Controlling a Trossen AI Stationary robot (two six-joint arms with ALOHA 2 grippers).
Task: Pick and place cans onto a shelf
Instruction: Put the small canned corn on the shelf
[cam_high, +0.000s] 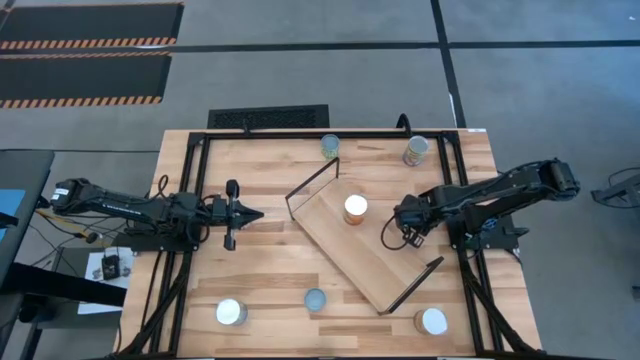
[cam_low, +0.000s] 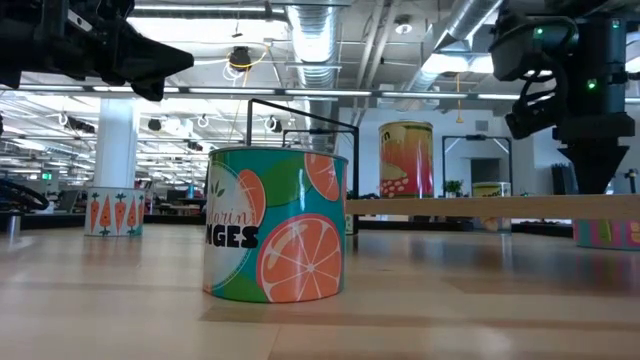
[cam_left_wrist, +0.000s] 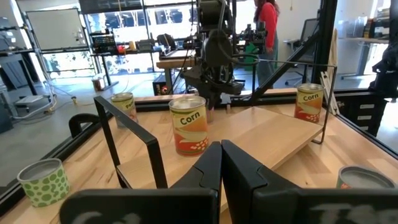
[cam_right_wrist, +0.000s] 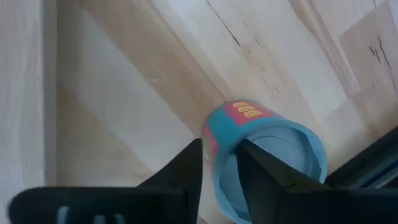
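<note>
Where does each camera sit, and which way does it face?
High: above the table, facing straight down on the shelf; shows both arms, left gripper and right gripper.
Low: at tabletop height, facing level across; orange-print can in front, arms enter from above.
Left wrist: on the left arm, facing the right arm across the shelf; own shut gripper shows.
Right wrist: on the right arm, facing down at a blue can; own gripper shows.
Shared: high, low and left wrist show the corn can on the shelf.

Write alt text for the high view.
One corn can stands on the shelf, lying diagonally on a slatted table. The right gripper hovers beside it; the left gripper waits shut. Five more cans ring the shelf.
</note>
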